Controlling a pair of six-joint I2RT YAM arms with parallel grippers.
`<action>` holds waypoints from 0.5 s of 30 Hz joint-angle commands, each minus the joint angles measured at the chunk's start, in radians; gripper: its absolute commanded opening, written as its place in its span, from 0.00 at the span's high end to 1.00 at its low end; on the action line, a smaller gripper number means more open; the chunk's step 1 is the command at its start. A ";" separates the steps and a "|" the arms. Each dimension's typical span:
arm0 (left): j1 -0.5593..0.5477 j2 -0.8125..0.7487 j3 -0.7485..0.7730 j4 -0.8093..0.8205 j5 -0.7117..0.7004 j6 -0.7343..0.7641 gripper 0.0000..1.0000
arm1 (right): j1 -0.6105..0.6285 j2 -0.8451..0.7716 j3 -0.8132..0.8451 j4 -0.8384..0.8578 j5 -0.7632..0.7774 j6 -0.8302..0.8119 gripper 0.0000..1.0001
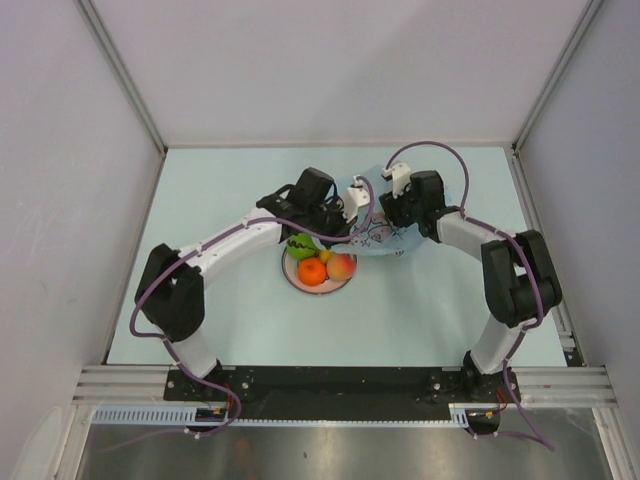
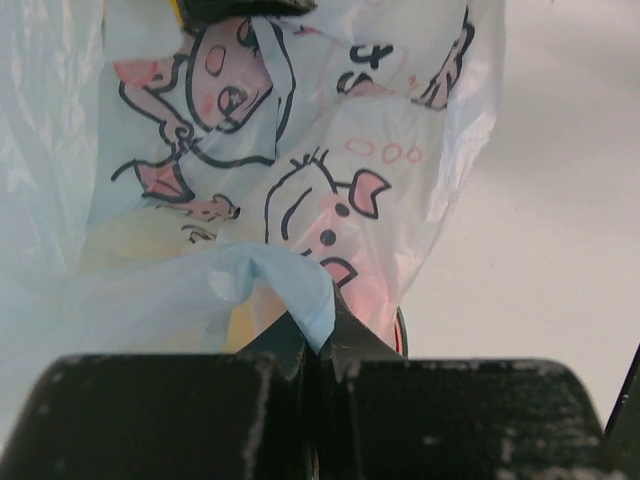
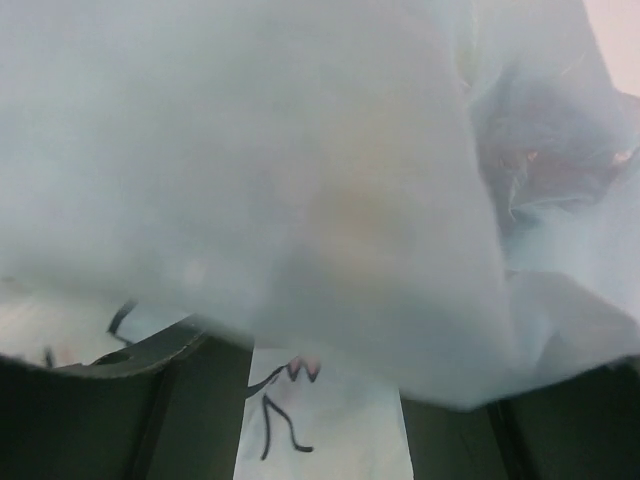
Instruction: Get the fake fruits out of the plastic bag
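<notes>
Left end effector [image 2: 320, 335] clamps a fold of the plastic bag [image 2: 300, 150]. Right end effector [image 3: 325, 425], fingers apart, is draped in bag film. Fake fruits [image 1: 312, 271] rest on plate [image 1: 320, 291].

Four fake fruits [image 1: 312, 271], one plate [image 1: 318, 291], one plastic bag [image 1: 385, 240].

The plastic bag [image 1: 390, 245] is occupying the middle of the table [image 1: 220, 190]; the plate [image 1: 318, 291] is crowding its near-left edge; left, right and near margins are lying open.
</notes>
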 commanded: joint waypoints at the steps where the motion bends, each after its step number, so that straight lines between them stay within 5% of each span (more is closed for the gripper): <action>1: 0.002 -0.039 -0.014 -0.007 -0.026 0.037 1.00 | -0.016 0.086 0.088 0.049 0.041 -0.014 0.41; 10: 0.003 -0.011 0.018 -0.016 -0.038 0.046 1.00 | -0.035 0.211 0.155 0.031 0.035 -0.092 0.34; 15: 0.008 0.033 0.079 -0.008 -0.070 0.029 1.00 | -0.050 0.177 0.199 -0.064 -0.060 -0.105 0.51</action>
